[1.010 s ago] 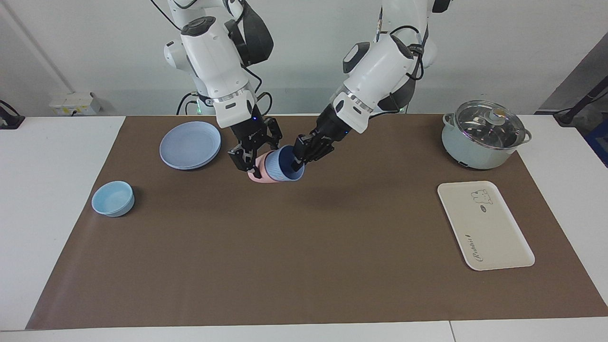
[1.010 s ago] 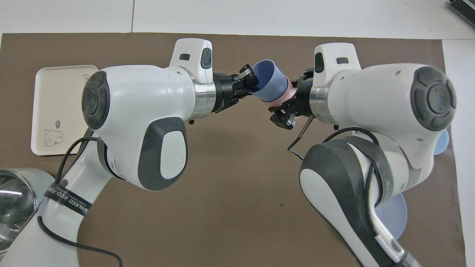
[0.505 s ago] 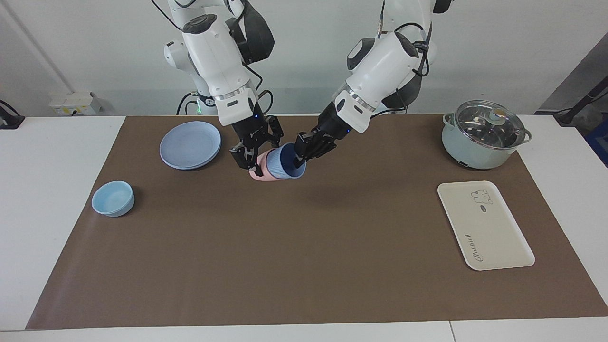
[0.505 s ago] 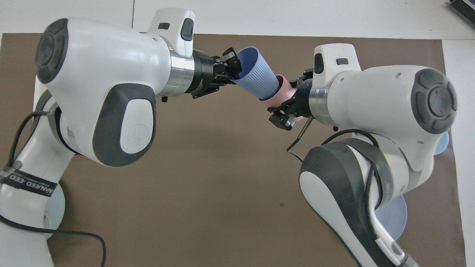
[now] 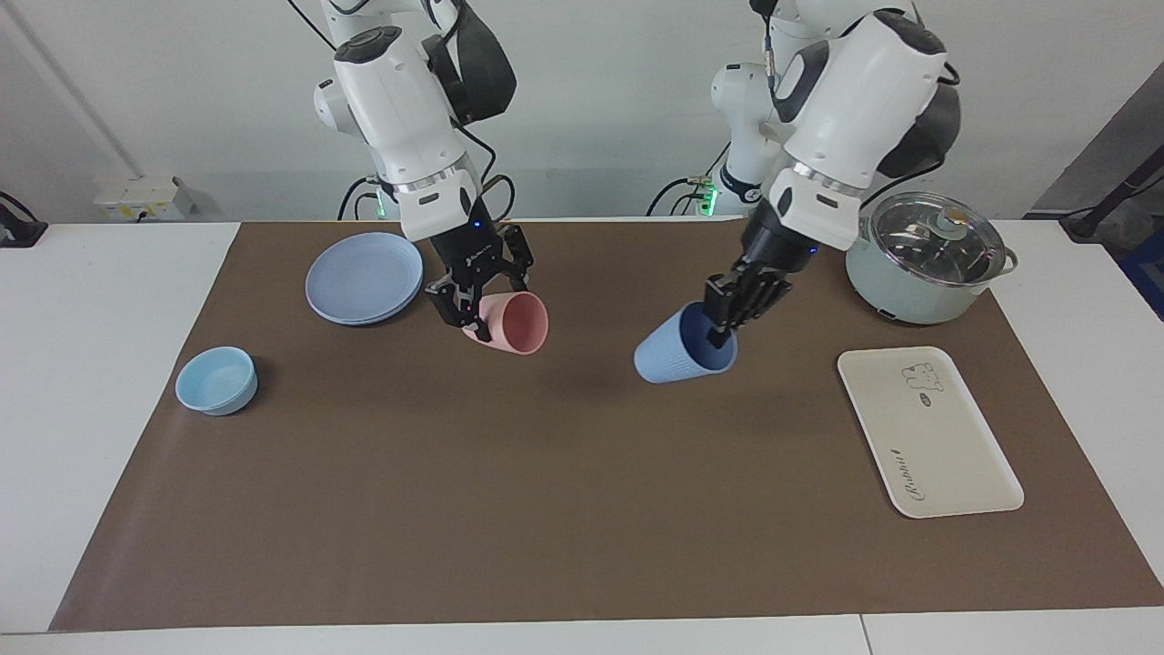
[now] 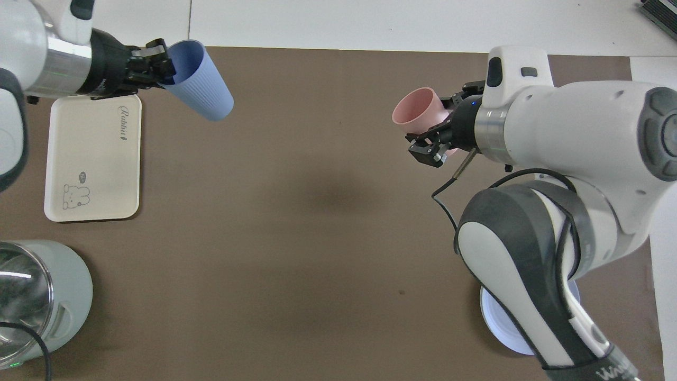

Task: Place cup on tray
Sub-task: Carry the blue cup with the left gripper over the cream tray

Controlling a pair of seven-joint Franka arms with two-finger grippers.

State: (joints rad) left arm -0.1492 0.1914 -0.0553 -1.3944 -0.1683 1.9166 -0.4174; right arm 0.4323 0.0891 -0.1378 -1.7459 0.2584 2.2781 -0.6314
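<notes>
You see the cup [image 5: 675, 357] in matt ribbed plastic, pinched at its rim between the jaws; the pink tumbler [image 5: 511, 324] looks smooth plastic, the tray [image 5: 928, 431] matt cream, the pot lid [image 5: 928, 238] glossy glass.

cups [image 5: 677, 357] 2 — tray [image 5: 946, 455] 1 — plate [image 5: 364, 277] 1 — bowl [image 5: 216, 380] 1 — pot [image 5: 928, 259] 1
</notes>
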